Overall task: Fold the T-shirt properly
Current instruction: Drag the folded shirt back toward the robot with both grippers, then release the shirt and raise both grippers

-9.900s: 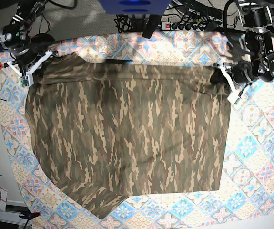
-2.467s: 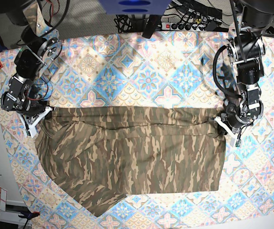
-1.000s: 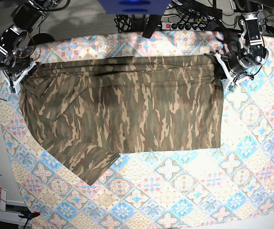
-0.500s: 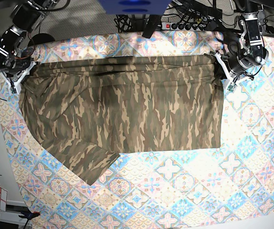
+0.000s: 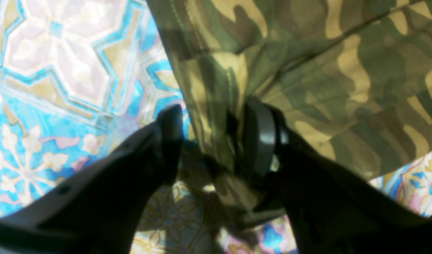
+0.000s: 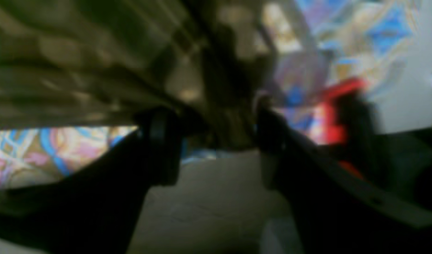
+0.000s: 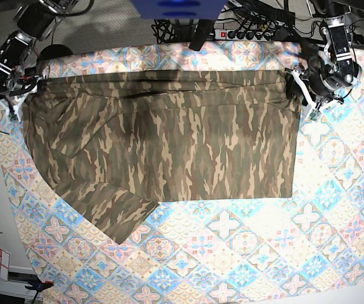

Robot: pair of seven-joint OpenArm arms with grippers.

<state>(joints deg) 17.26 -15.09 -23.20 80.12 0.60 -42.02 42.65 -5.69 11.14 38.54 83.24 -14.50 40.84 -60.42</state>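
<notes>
The camouflage T-shirt (image 7: 163,139) lies spread flat on the tile-patterned tablecloth (image 7: 245,253), its far edge stretched straight between my two grippers. A sleeve (image 7: 115,215) sticks out at the near left. My left gripper (image 7: 303,95) holds the far right corner. In the left wrist view the gripper (image 5: 212,137) has bunched T-shirt fabric (image 5: 325,70) between its black fingers (image 5: 260,141). My right gripper (image 7: 17,101) holds the far left corner. In the blurred right wrist view the gripper (image 6: 214,151) has the T-shirt fabric (image 6: 78,53) between its jaws.
A power strip (image 7: 245,31) and cables lie beyond the table's left edge. The right gripper is at the table's left edge, with grey floor (image 6: 202,211) below it and a red object (image 6: 339,106) close by. Bare tablecloth (image 5: 60,53) lies beside the left gripper.
Both grippers have pulled the T-shirt's far edge a little farther back and outward. The edge is now straighter and the cloth lies flatter.
</notes>
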